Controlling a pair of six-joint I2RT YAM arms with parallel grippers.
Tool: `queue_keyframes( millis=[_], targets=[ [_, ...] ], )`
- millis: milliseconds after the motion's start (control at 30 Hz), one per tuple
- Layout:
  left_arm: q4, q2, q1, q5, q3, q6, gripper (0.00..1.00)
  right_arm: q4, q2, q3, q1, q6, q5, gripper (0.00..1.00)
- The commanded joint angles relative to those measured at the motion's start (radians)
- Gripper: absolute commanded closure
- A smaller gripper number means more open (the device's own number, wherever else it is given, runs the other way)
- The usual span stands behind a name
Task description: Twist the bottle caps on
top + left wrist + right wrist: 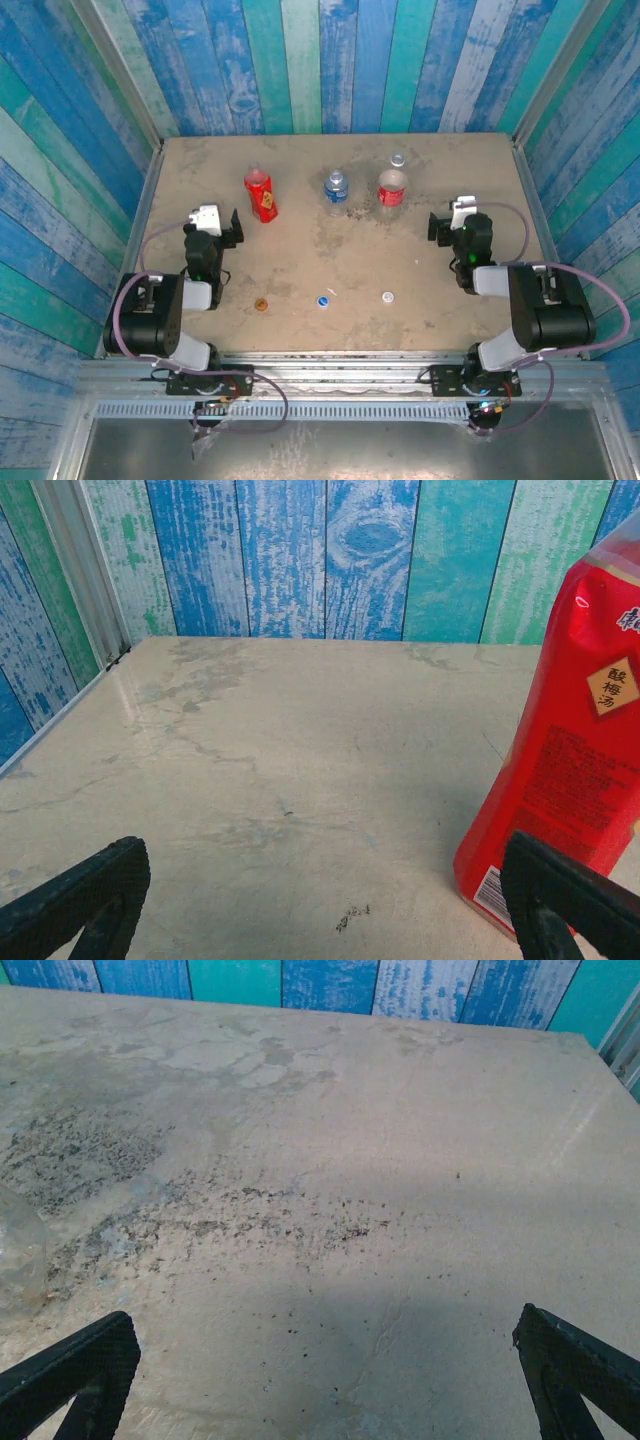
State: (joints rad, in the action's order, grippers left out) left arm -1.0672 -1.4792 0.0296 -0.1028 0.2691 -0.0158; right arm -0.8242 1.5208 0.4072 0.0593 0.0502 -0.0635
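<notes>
Three bottles stand in a row at the back of the table: an all-red one (261, 196), a short clear one with a blue label (336, 189), and a clear one with a red label (391, 186). The caps lie apart on the near table: orange-brown (261, 304), blue (324, 299), white (387, 297). My left gripper (214, 222) is open, left of the red bottle. In the left wrist view the gripper (320, 920) is empty and the red bottle (560, 770) stands just beyond its right finger (570, 900). My right gripper (460, 218) (325, 1390) is open and empty, right of the red-label bottle.
The tan tabletop (330, 260) is bounded by metal rails and blue-green plank walls (330, 60) on three sides. A bit of clear bottle (20, 1250) shows at the left edge of the right wrist view. Bare table lies between the bottles and the caps.
</notes>
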Motion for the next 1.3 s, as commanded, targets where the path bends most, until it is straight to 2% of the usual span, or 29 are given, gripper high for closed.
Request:
queue_keyframes(
  millis=[0,800,967,1100,1267],
  targets=[
    [0.007,-0.025,-0.005,-0.006,0.010,-0.003,0.06,-0.020,-0.008,-0.007,-0.003,-0.003,-0.010,0.00],
    [0.036,-0.005,-0.005,0.008,0.016,0.005,0.06,-0.029,-0.015,-0.015,-0.002,-0.001,-0.015,0.00],
    [0.091,0.125,-0.005,0.058,-0.009,0.024,0.06,0.039,-0.097,-0.010,-0.002,-0.003,-0.030,0.00],
    [0.241,0.301,0.001,0.135,-0.014,0.048,0.06,0.175,-0.244,0.000,0.001,-0.017,-0.033,0.00],
    [0.309,0.440,0.039,0.243,-0.023,0.107,0.06,0.310,-0.408,0.026,0.028,-0.015,0.052,0.00]
  ],
)
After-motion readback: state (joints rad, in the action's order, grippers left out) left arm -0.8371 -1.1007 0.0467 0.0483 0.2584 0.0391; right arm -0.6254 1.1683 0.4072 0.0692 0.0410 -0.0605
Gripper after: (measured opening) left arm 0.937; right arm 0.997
